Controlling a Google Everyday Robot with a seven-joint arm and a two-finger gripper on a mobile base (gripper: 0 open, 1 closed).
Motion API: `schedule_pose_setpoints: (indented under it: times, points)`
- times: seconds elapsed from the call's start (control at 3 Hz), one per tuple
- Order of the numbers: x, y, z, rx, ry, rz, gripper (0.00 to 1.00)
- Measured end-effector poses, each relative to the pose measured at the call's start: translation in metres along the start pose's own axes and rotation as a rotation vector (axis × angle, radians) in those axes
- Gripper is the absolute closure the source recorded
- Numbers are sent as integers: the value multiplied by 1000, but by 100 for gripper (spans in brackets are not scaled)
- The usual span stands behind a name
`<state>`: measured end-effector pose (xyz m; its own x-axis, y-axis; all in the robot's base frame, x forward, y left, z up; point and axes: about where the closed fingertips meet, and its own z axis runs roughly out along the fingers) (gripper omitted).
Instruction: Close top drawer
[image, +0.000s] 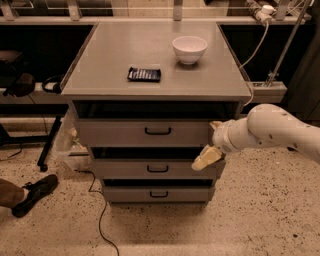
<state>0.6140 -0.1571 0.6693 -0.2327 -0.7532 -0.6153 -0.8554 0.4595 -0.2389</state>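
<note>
At the right end of the top drawer front we have the gripper, its 2 fingers spread apart; contact with the front unclear. The drawer runs left from the gripper and sits slightly out of the cabinet, loop handle just left. Up behind the gripper: white bowl, with 1 dark packet farther left.

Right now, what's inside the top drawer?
The top drawer shows only a dark gap above its front; the cabinet top covers any contents. The gripper is at the drawer's right end.
</note>
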Motion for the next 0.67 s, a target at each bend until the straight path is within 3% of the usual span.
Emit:
schedule_pose_setpoints:
  times: [0.33, 0.67]
  points:
    - [-3, 16, -13, -32, -30, 5, 0]
    - [-2, 17, -14, -33, -31, 6, 0]
